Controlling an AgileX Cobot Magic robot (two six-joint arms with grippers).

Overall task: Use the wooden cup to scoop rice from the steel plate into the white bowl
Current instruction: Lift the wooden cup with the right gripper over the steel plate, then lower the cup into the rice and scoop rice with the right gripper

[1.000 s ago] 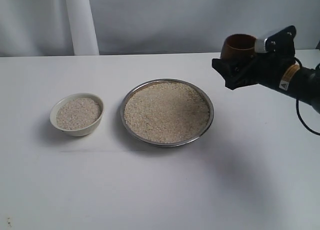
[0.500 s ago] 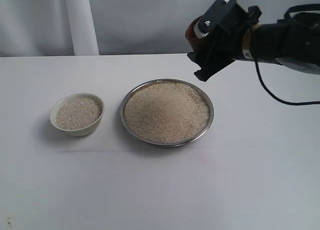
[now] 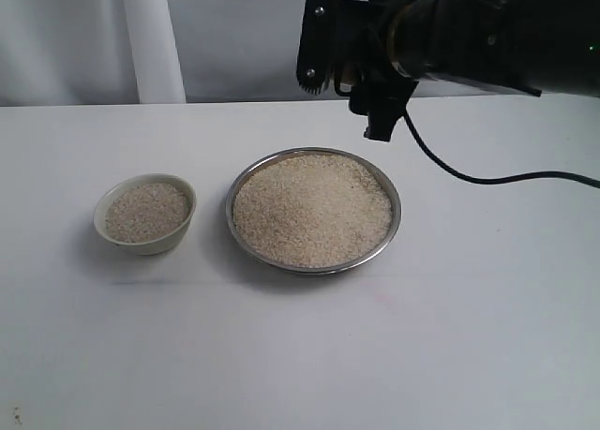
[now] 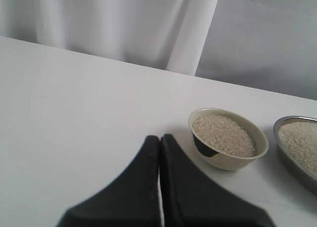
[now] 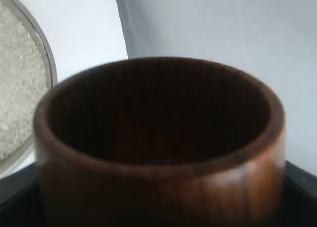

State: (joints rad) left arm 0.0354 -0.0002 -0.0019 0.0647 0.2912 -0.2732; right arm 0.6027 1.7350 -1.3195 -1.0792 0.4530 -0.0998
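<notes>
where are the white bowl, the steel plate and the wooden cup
white bowl (image 3: 147,245), exterior view, outer front wall
steel plate (image 3: 314,270), exterior view, front rim
wooden cup (image 5: 158,190), right wrist view, outer side wall below the lip

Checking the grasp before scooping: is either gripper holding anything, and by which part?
The right gripper holds the wooden cup by its lower sides. The left gripper is shut, empty.

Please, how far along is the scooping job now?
Done: the white bowl already holds rice, and the right hand grips the wooden cup. In hand: the cup, seemingly empty, hangs near the steel plate's far rim. Left: scoop, carry, pour.
</notes>
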